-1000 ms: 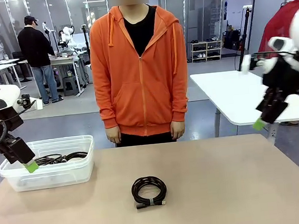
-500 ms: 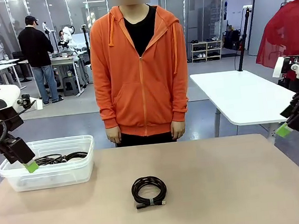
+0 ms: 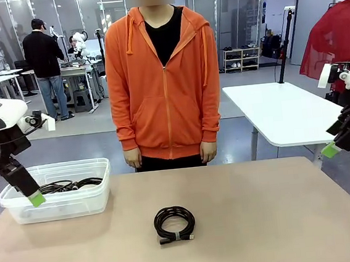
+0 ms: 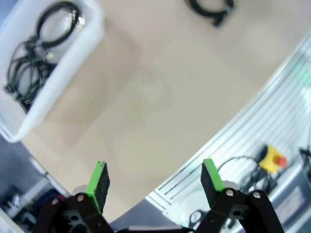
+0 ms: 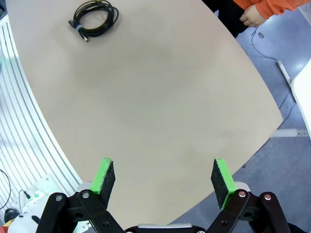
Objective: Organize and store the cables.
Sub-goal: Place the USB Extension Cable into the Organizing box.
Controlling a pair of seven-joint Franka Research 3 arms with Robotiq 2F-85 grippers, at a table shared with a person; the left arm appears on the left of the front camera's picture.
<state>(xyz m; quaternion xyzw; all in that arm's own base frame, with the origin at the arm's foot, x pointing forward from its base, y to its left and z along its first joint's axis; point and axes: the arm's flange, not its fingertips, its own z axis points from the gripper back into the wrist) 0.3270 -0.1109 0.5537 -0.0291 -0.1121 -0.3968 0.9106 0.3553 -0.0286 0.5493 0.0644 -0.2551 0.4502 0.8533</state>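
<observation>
One coiled black cable (image 3: 174, 224) lies on the tan table, near the middle and toward the front edge; it also shows as a cable coil (image 4: 211, 7) at the top of the left wrist view and as a cable coil (image 5: 95, 18) at the top left of the right wrist view. More cables (image 3: 68, 185) lie tangled in a clear plastic bin (image 3: 58, 207) at the left, seen as cables (image 4: 39, 53) in the bin (image 4: 68, 63). My left gripper (image 3: 36, 199) hangs open on the near side of the bin, its jaws (image 4: 155, 177) empty. Off the table's right edge my right gripper (image 3: 332, 150) is held high and open, with nothing between its fingers (image 5: 163, 177).
A person in an orange hoodie (image 3: 164, 82) stands at the far edge with hands down at the sides. A white table (image 3: 285, 111) stands behind on the right. The tabletop (image 3: 264, 215) is bare around the coil.
My right arm has swung out to the right, away from the table, then held still. My left arm has tilted a little on the near side of the bin. The coil has not moved.
</observation>
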